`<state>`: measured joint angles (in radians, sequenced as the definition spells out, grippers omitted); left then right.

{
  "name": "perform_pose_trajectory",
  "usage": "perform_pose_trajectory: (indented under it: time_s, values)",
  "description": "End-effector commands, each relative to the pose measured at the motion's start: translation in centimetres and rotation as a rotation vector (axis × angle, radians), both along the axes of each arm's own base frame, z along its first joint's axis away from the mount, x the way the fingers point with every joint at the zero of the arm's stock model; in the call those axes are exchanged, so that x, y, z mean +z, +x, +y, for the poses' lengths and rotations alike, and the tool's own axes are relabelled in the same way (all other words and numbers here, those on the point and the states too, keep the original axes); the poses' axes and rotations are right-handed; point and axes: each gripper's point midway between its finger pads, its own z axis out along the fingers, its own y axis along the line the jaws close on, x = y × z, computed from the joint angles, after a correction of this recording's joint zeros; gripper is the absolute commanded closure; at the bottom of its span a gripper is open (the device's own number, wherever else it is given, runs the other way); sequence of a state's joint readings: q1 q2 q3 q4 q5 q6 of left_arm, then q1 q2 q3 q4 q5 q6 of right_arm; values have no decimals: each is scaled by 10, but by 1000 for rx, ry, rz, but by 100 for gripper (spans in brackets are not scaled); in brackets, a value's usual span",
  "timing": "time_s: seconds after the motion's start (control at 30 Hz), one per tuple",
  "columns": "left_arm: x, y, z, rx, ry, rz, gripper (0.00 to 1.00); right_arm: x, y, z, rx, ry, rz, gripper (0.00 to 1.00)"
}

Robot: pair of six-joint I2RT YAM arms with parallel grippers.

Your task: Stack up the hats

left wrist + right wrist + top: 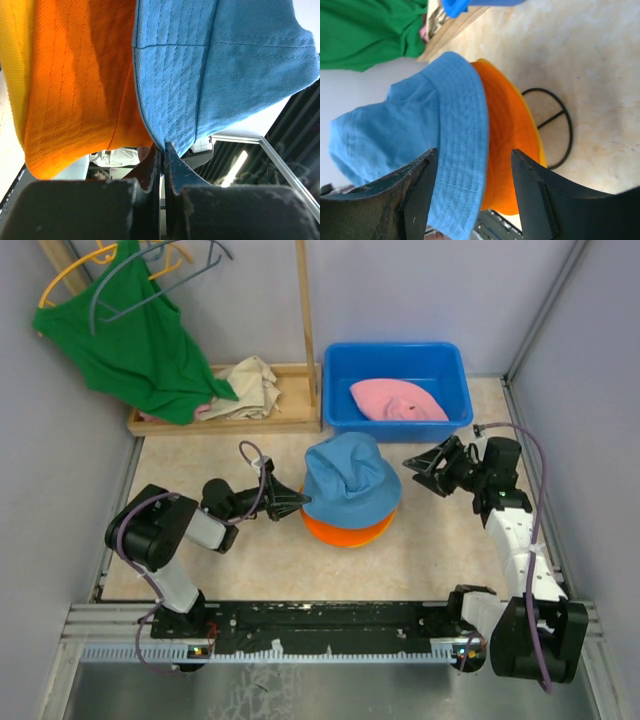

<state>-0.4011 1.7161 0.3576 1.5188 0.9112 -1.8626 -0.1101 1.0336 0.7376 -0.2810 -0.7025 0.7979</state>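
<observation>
Left wrist: left gripper [162,148] jaws pinch the brim of the light blue hat [230,65], right gripper [474,161] jaws wide; ease it square, then release.

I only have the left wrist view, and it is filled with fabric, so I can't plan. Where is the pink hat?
Observer: The pink hat lies in the blue bin at the back, not on the pile.
Operator: What is the right gripper doing?
Observer: The right gripper is open, just right of the light blue hat, holding nothing.
Operator: Is that hat on the pile?
Observer: Yes, crown up over the bright orange hat, whose brim shows beneath.
</observation>
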Motion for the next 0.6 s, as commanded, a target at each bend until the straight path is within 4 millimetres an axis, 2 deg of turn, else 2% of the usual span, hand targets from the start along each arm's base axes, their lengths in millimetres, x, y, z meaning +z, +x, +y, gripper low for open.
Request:
perform_pose_trajectory:
  time_s: [0.0,0.3,0.57]
  values:
    - [36,-17,5,-46,-95,-265,99,37,2,18,108,159,-142,40]
    - [36,-16,4,-43,-96,-262,99,5,-12,26,115,264,-49,42]
    - [36,-15,4,-46,-94,-265,99,9,-22,44,152,344,-43,43]
